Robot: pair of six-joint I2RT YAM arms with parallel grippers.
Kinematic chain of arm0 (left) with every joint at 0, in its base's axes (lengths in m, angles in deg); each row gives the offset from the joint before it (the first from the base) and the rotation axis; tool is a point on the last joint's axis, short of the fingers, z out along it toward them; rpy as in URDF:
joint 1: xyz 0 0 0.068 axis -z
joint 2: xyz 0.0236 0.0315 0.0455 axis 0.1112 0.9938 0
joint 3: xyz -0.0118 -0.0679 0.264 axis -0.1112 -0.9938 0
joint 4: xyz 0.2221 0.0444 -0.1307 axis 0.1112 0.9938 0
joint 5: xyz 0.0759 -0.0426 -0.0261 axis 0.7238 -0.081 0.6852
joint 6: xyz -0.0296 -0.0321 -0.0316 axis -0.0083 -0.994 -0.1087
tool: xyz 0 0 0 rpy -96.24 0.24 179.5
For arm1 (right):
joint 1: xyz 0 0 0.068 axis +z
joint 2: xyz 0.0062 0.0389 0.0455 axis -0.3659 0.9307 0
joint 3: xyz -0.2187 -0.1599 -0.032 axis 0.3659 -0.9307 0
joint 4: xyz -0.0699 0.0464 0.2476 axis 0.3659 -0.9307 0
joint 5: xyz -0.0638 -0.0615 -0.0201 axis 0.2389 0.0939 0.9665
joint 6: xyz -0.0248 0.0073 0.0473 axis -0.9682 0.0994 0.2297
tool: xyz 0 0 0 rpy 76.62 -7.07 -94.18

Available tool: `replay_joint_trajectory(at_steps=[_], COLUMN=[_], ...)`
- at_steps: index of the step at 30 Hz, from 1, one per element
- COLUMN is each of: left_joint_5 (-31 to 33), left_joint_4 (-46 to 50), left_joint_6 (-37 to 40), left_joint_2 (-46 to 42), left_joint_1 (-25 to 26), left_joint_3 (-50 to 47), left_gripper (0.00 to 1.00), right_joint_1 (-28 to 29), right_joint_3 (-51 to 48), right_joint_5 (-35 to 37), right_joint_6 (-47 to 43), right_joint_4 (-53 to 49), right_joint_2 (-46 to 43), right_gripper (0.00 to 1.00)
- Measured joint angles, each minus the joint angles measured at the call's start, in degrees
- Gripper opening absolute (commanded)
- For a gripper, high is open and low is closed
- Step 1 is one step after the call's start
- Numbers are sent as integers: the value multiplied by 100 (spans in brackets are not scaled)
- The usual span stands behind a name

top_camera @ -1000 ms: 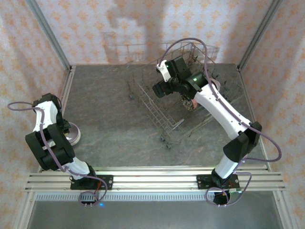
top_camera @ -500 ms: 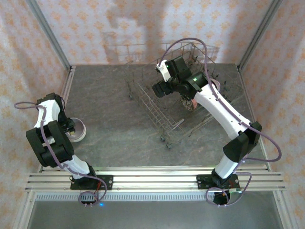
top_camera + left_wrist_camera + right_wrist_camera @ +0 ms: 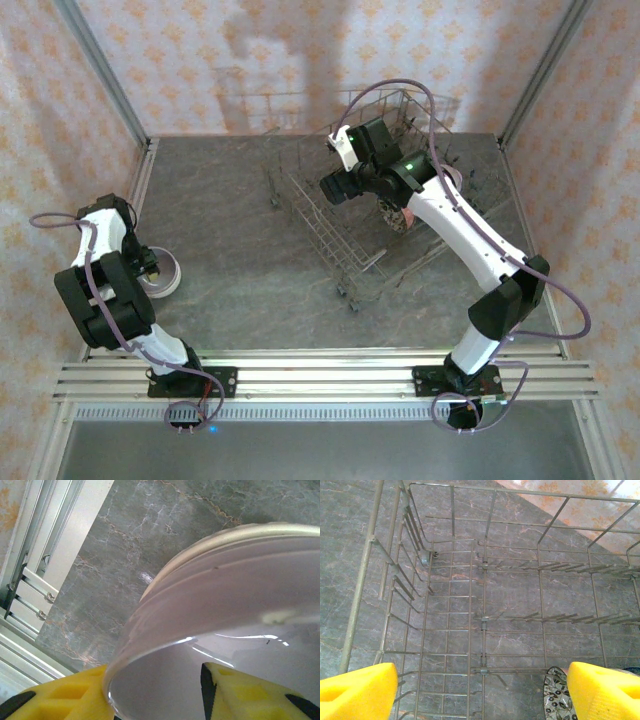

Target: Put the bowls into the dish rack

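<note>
A cream-white bowl (image 3: 165, 273) sits on the table at the left, and its rim and inside (image 3: 225, 595) loom large in the left wrist view. My left gripper (image 3: 147, 263) (image 3: 155, 685) straddles that bowl's wall: one yellow finger (image 3: 75, 700) lies against the outside, the other (image 3: 245, 690) stands inside with a gap to the wall, and the jaws are closing. The grey wire dish rack (image 3: 345, 215) (image 3: 482, 605) stands at the centre right. My right gripper (image 3: 335, 187) (image 3: 482, 680) hovers open over it, holding nothing. A dark patterned bowl (image 3: 555, 695) stands by its right finger.
A red-pink bowl (image 3: 400, 217) and a pale one (image 3: 453, 178) stand in the rack behind the right arm. Upright tines (image 3: 560, 617) line the rack floor. The aluminium rail (image 3: 35, 575) runs close to the left of the cream bowl.
The cream bowl and my left gripper have shifted slightly up and right on the table, and the left jaws have widened. The right arm has not moved.
</note>
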Motion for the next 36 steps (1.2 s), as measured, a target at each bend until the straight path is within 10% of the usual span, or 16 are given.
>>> replay_joint_trajectory(at_steps=[16,36], left_joint_5=[-4,-501], left_joint_4=[-2,48], left_joint_6=[-4,-20], left_joint_2=[-28,-544], left_joint_1=[-2,48], left_joint_3=[13,13], left_gripper=[9,0], right_joint_1=[0,0], right_joint_3=[0,0], right_joint_5=[-2,46], right_joint_6=[15,61], right_joint_4=[0,-4], right_joint_2=[0,0], right_gripper=[87,87])
